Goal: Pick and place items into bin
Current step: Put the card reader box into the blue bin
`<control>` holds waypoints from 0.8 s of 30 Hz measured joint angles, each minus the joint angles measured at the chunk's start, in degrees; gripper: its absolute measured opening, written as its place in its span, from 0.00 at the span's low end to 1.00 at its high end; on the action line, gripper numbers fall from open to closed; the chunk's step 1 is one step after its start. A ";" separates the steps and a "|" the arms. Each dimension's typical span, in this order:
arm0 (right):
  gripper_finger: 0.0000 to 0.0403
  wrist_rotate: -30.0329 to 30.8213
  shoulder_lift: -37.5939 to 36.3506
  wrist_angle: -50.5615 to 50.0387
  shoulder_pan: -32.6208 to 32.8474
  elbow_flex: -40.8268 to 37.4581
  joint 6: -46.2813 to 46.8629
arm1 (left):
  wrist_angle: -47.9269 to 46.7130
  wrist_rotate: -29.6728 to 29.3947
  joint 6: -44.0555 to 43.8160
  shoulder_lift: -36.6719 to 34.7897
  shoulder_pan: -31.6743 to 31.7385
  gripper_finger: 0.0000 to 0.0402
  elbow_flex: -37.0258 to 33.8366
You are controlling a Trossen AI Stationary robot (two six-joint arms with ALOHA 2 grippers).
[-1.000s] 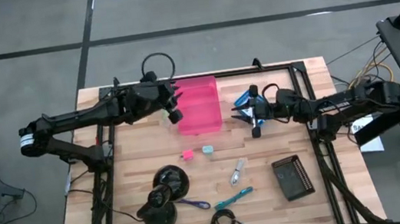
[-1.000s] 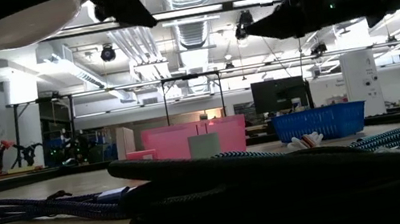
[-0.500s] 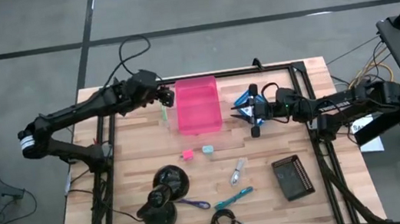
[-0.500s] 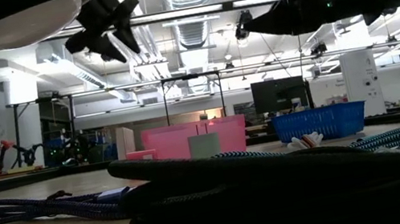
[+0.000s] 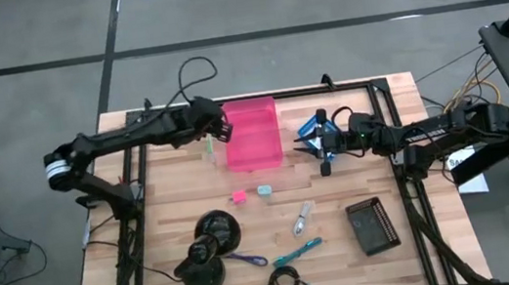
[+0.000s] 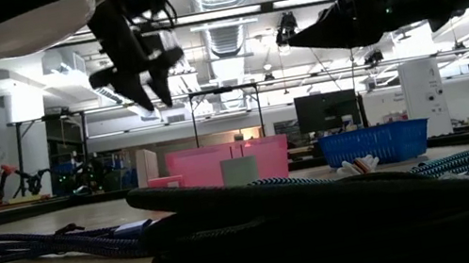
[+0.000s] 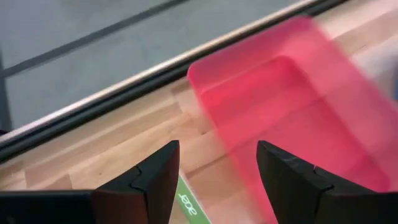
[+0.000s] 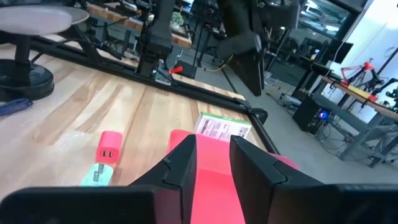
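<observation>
At the far middle of the wooden table (image 5: pixel 147 225), toward twelve o'clock in the high view, stands the pink bin (image 5: pixel 252 133), seen end-on in the low view as well (image 6: pixel 229 164). Just at its nine o'clock edge hovers the left claw (image 5: pixel 222 127), fingers spread and empty, raised above the surface in the low view (image 6: pixel 140 69); through the left wrist view the two dark fingers (image 7: pixel 155 180) stand apart over the bin's corner (image 7: pixel 273 118). Beside the bin at nine o'clock, beneath that claw, stands the thin white box with a green edge (image 5: pixel 208 147). At the bin's three o'clock hangs the right claw (image 5: pixel 319 146), fingers parted with nothing between them, tips (image 8: pixel 186 165) showing a gap in the right wrist view. Near the bin's six o'clock rest the pink cube (image 5: pixel 238 197) and, just at its three o'clock, the pale teal cube (image 5: pixel 264 190), both apart from the bin. Farther toward six o'clock lie the silver metal piece (image 5: pixel 301 218), the teal cable (image 5: pixel 297 251), the purple cable (image 5: pixel 246 259) and the black coiled cable (image 5: pixel 285 280). At the purple cable's nine o'clock sits a large black object with two round parts (image 5: pixel 207 254); at four o'clock of the silver piece, a dark perforated block (image 5: pixel 372 224).
</observation>
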 joint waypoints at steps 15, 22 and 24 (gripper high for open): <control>0.19 0.02 0.00 0.07 0.00 -0.06 -0.15 | -8.78 4.59 1.28 9.56 2.28 0.49 5.08; 0.20 0.02 0.00 -0.08 0.00 -0.06 -0.15 | -15.83 2.83 -4.61 10.17 2.81 0.49 5.20; 0.20 0.02 0.00 -0.22 0.00 -0.06 -0.16 | -16.36 3.06 -5.37 10.35 2.94 0.49 5.09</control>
